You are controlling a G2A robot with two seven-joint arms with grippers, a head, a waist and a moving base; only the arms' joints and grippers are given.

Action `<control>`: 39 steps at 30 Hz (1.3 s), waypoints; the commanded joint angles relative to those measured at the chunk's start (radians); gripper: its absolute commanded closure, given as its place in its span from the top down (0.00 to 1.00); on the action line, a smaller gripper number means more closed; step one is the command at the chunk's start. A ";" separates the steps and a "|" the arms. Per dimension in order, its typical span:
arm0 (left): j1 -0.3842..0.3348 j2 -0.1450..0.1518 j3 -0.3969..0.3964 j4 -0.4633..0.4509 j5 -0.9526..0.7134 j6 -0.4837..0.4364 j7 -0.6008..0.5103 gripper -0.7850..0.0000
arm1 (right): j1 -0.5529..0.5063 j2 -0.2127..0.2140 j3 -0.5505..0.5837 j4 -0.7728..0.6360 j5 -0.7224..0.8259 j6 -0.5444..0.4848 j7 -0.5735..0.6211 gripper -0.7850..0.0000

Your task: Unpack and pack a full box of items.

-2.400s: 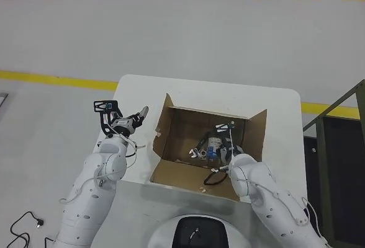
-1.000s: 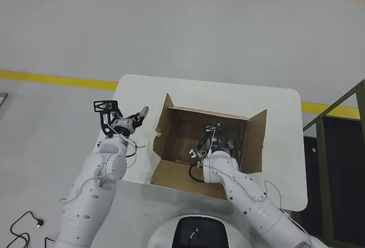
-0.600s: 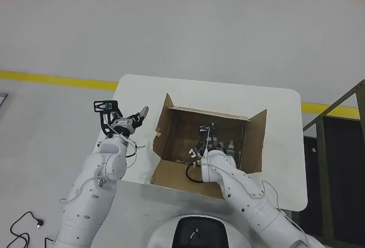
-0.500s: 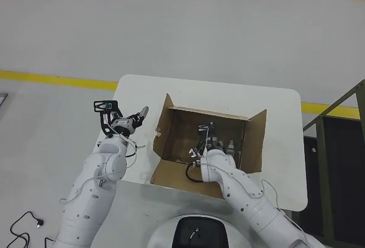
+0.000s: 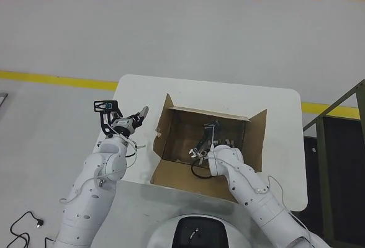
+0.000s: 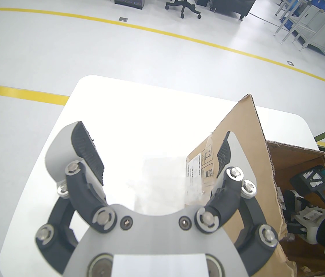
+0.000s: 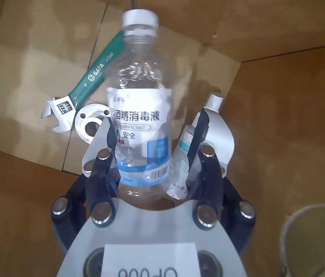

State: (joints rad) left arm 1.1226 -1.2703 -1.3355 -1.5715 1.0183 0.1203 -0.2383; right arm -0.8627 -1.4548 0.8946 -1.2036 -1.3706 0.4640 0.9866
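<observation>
Bottle (image 7: pixel 139 87) sits between right gripper's (image 7: pixel 156 119) spread fingers, where closing may also catch the neighbouring tube (image 7: pixel 179 151) and skew the grip; left gripper's (image 6: pixel 153 132) fingers likewise spread.

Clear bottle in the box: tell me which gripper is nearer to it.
Right. The right gripper sits inside the box with the clear bottle between its open jaws; the left gripper hangs outside the box, over the table.

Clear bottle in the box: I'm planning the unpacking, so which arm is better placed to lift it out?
Right. The right end effector is already inside the box, open and straddling the bottle, so it probably only needs to close. The left end effector hangs open above the table, outside the box.
</observation>
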 commanded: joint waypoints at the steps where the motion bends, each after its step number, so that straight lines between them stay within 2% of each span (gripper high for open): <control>1: 0.000 0.000 0.000 0.000 0.000 0.000 0.000 1.00 | -0.002 -0.002 0.000 0.000 -0.006 -0.005 0.000 0.65; 9: 0.000 0.000 0.000 0.000 0.000 0.000 0.000 1.00 | -0.008 -0.013 0.011 0.006 -0.004 -0.013 0.001 0.53; 13: 0.000 0.000 0.000 0.000 0.000 0.000 0.000 1.00 | -0.012 -0.018 0.020 0.010 0.001 -0.013 -0.004 0.26; 14: 0.000 0.000 0.000 0.000 0.000 0.000 0.000 1.00 | -0.013 -0.019 0.022 0.010 0.001 -0.011 -0.006 0.11; 15: 0.000 0.000 0.000 0.000 0.000 0.000 0.000 1.00 | -0.015 -0.020 0.024 0.009 0.001 -0.011 -0.007 0.02; 27: 0.000 0.000 0.000 0.000 0.000 0.000 0.000 1.00 | -0.049 -0.023 0.066 -0.117 -0.021 -0.012 -0.005 0.00; 39: 0.000 0.000 0.000 0.000 0.000 0.000 0.000 1.00 | -0.159 -0.012 0.117 -0.485 -0.081 -0.059 0.047 0.00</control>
State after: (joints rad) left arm 1.1226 -1.2703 -1.3355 -1.5715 1.0183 0.1203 -0.2383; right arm -1.0125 -1.4687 1.0030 -1.6573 -1.4461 0.4069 1.0257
